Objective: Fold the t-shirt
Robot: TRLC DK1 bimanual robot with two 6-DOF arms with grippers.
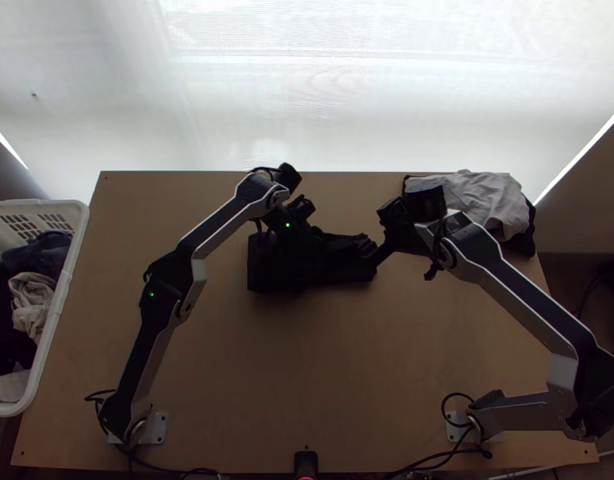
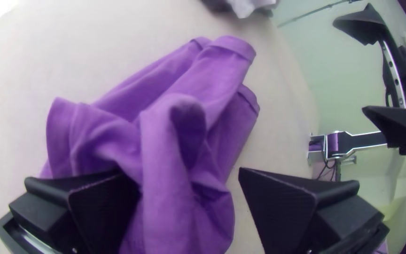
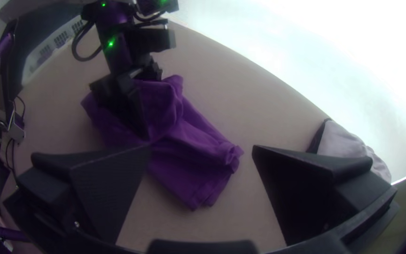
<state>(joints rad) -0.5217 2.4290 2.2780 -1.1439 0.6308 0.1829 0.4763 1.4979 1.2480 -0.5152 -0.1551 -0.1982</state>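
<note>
Top view: 1 purple fabric t-shirt, near-black here, bunched on far half of light wooden table, approx. ctr., prob. where both arms reach easily; 1 pile, grey & black cloth, far R corner, prob. parked there for working rm.; 1 white plastic basket w/ mixed garments, beyond L edge. Left wrist view: 1 left gripper, wide flat black fingers, released, fingers astride a raised ridge of t-shirt, no pinch seen; prob. so placed to grab that ridge. Right wrist view: 1 right gripper, same build, released, spread nr. the rumpled narrow end, prob. to take & straighten it; slipping layers = poss. risk.
</note>
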